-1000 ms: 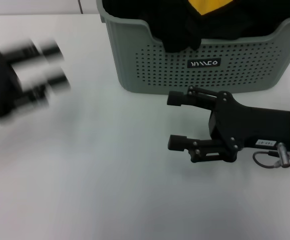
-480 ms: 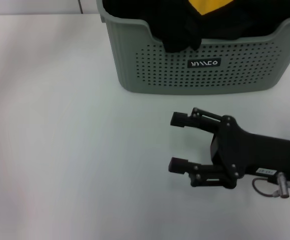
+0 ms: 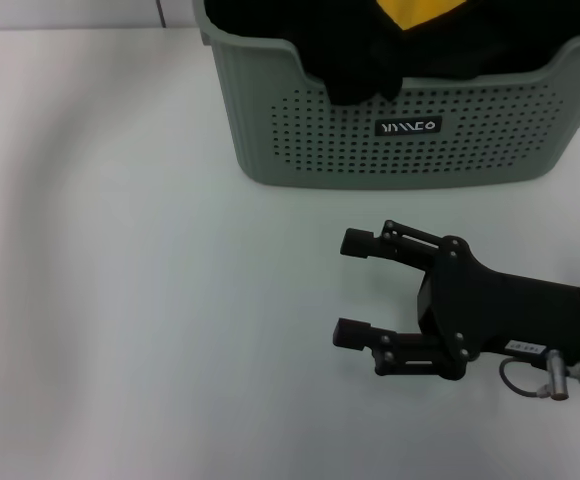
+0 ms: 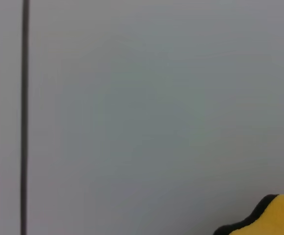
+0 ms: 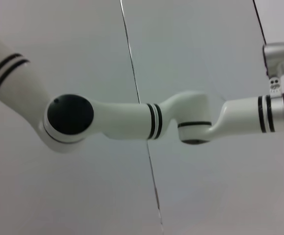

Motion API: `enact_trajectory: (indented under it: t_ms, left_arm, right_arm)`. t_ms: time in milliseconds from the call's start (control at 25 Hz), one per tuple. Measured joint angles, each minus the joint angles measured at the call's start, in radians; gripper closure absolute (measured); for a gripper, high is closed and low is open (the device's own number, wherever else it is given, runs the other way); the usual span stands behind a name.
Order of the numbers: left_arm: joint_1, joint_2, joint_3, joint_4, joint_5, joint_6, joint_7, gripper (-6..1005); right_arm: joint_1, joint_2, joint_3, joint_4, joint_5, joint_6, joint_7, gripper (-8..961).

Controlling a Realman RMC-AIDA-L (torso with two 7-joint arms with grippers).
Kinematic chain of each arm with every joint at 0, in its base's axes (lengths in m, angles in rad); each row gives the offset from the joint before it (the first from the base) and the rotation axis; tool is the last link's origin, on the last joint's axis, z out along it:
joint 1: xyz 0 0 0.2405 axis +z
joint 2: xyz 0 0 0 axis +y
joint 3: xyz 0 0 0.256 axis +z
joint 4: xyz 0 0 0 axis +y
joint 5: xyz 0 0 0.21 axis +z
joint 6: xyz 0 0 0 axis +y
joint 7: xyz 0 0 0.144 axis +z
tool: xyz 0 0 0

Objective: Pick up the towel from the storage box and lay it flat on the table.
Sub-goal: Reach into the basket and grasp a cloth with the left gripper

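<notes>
The storage box [image 3: 400,130] stands at the back of the table [image 3: 120,260]. A yellow patch of the towel [image 3: 415,12] shows inside it among black cloths [image 3: 360,60], one of which hangs over the scooped rim. My right gripper [image 3: 350,287] is open and empty. It hovers well above the table in front of the box, fingers pointing left, apart from the box. My left gripper is out of view. The left wrist view shows a yellow corner with black edging [image 4: 274,218] against a pale surface.
The white links of my left arm [image 5: 127,120] show in the right wrist view against a panelled wall. White tabletop stretches to the left of the box and of my right gripper.
My left gripper, blurred at the left edge a second ago, has left the head view. My right gripper has moved a little toward the near edge, still open.
</notes>
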Motion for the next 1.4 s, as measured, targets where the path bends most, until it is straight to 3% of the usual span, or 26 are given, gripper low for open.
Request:
enact_trajectory:
  t_ms: [440, 960, 1400]
  left_arm:
    - [-0.070, -0.007, 0.093, -0.069, 0.008, -0.144, -0.003, 444]
    - [-0.094, -0.003, 0.141, -0.102, 0.017, -0.225, 0.004, 445]
    - [-0.039, 0.044, 0.131, -0.092, -0.016, -0.122, -0.085, 446]
  right_arm:
    - [0.008, 0.003, 0.006, -0.005, 0.007, 0.045, -0.024, 109]
    - [0.002, 0.009, 0.029, -0.011, 0.007, 0.082, -0.025, 110]
    - [0.002, 0.010, 0.033, -0.010, 0.009, 0.097, -0.026, 111]
